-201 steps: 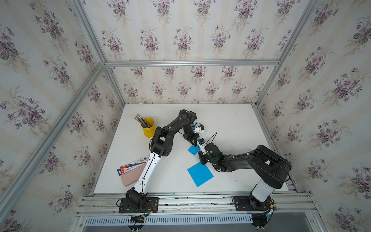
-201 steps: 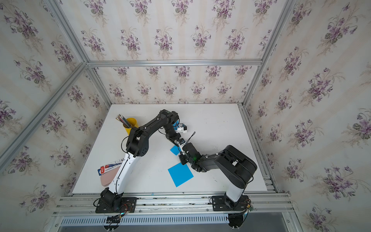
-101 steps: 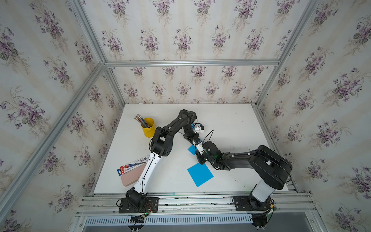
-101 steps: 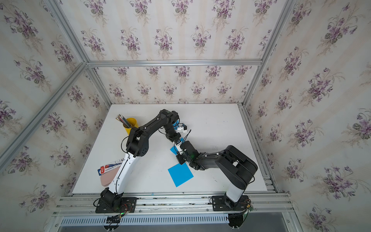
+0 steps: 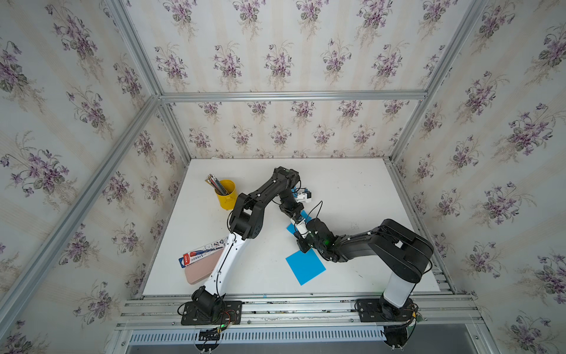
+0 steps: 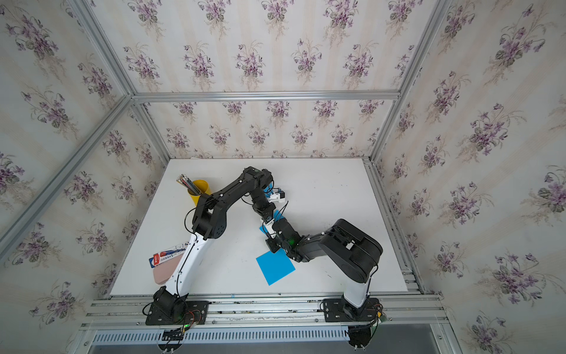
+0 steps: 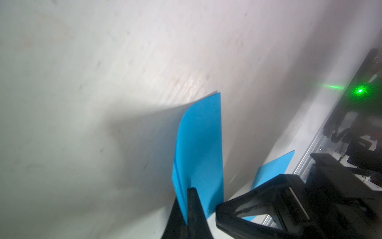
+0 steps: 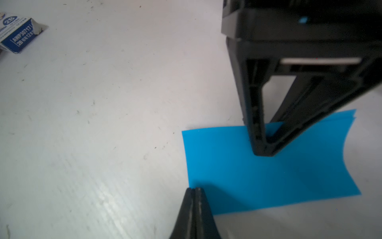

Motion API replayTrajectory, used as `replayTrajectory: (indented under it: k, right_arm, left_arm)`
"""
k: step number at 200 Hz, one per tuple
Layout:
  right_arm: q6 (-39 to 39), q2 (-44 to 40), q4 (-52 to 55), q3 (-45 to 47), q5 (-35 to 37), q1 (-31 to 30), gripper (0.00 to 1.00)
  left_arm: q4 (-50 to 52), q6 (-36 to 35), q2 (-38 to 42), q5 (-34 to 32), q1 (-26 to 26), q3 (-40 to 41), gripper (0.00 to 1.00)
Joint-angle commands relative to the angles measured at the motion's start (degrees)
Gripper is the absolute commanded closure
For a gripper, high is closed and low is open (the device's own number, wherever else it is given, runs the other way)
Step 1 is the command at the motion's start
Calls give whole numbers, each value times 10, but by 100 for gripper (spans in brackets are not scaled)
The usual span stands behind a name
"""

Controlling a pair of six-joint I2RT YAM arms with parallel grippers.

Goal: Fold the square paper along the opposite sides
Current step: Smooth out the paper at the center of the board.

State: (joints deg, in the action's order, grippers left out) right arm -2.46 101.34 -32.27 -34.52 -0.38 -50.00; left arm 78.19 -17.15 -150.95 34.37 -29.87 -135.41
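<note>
The fold looks made. A light-blue square paper sheet [image 8: 268,175] lies about the middle of the white table [image 5: 352,190] as a doubled rectangle. Its layered free edges show at one corner, and one short end curls up a little off the surface.

The left pincer [image 8: 264,152] is clenched, its tip planted on the sheet close to one long edge. Whether it nips a layer or only presses, I cannot tell. The right pincer [image 8: 195,189] is clenched too, with nothing in it, its tip down at a corner of the rectangle by the opposite long edge.

To my eye this is the creasing stage: one arm pins the sheet and the other is placed to run along the fold. What is left is flattening the crease, settling the lifted end and letting go.

A second blue square sheet [image 5: 305,266] lies flat and unfolded nearer the table's front edge, with the right arm's wrist hanging over its far corner.
</note>
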Motion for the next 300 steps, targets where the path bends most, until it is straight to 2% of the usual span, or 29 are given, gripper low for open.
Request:
replayTrajectory:
  k: [1,30,49,73,118,163,198,248,300]
  right_arm:
    - [-25,-14,48,21,5,-11,100]
    - [-26,-38,68,30,10,-21,100]
    - [-1,-69,79,20,34,-20,100]
    - [20,-88,66,0,42,21,100]
    - [-14,-16,42,-65,21,112,100]
    - [-42,61,35,-114,7,132,100]
    - [-79,83,40,-106,13,140,100]
    - [-126,54,43,-54,31,170,100]
    - [-103,3,29,-28,28,184,100]
  left_arm:
    - [-10,-7,0,-40,3,-1,100]
    - [-11,-5,2,-42,5,1,100]
    - [-11,-4,3,-40,5,1,100]
    - [-10,-2,5,-36,5,1,100]
    - [-3,5,7,-30,0,3,100]
    - [-4,10,9,-37,0,9,100]
    - [-3,18,4,-46,2,7,100]
    - [-5,19,8,-49,3,7,100]
    - [-5,25,12,-37,2,0,100]
